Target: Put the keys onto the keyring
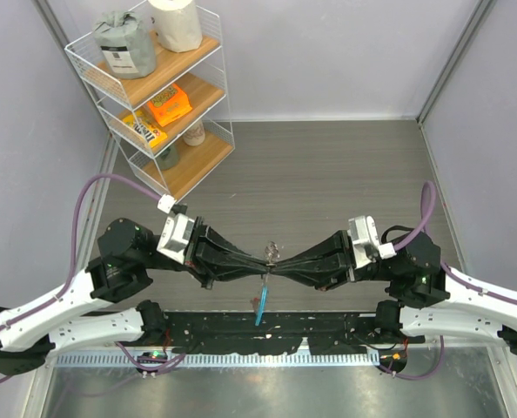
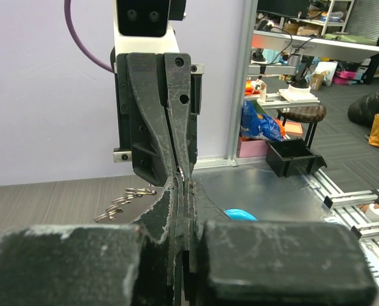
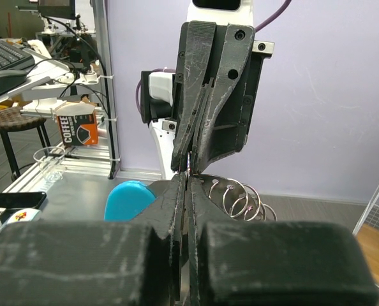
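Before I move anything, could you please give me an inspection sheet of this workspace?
Surface: grey wood-grain table.
Job's things: keys fanned out and keyring held in the air, its blue tag hanging lowest.
Clutter: white wire shelf rack at the far left, holding an orange box and a white roll.
End effectors: left end effector and right end effector both shut tip to tip on the keyring; exact pinch point hidden.
Cables: purple cable off the left wrist, another off the right, apart from the keys.
Surroundings: pale walls; a stool beyond in the left wrist view.
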You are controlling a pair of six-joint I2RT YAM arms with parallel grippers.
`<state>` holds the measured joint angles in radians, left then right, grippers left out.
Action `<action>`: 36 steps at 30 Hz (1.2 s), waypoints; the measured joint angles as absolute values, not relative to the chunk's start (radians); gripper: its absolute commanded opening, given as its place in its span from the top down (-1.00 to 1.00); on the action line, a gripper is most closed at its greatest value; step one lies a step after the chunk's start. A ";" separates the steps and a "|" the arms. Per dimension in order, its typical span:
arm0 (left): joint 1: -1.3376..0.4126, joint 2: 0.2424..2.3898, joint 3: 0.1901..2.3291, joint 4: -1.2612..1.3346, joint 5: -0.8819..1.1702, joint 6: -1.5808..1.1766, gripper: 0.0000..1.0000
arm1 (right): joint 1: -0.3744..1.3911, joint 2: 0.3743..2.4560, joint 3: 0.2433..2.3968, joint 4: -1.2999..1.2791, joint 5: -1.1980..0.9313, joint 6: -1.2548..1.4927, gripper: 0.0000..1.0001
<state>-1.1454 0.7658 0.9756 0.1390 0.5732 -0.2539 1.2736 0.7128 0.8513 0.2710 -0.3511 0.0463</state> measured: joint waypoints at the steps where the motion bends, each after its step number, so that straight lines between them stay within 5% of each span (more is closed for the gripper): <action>1: -1.145 0.769 0.979 0.138 0.575 -0.255 1.00 | 1.274 0.712 0.850 0.276 -0.350 0.046 0.89; 6: -1.145 0.781 0.995 0.138 0.585 -0.255 1.00 | 1.274 0.709 0.850 0.284 -0.349 0.033 0.83; 12: -1.145 0.784 1.007 0.091 0.572 -0.251 1.00 | 1.274 0.709 0.876 0.218 -0.347 0.009 0.32; 36: -1.145 0.802 1.096 -0.242 0.568 -0.231 1.00 | 1.274 0.795 1.129 -0.267 -0.275 -0.068 0.30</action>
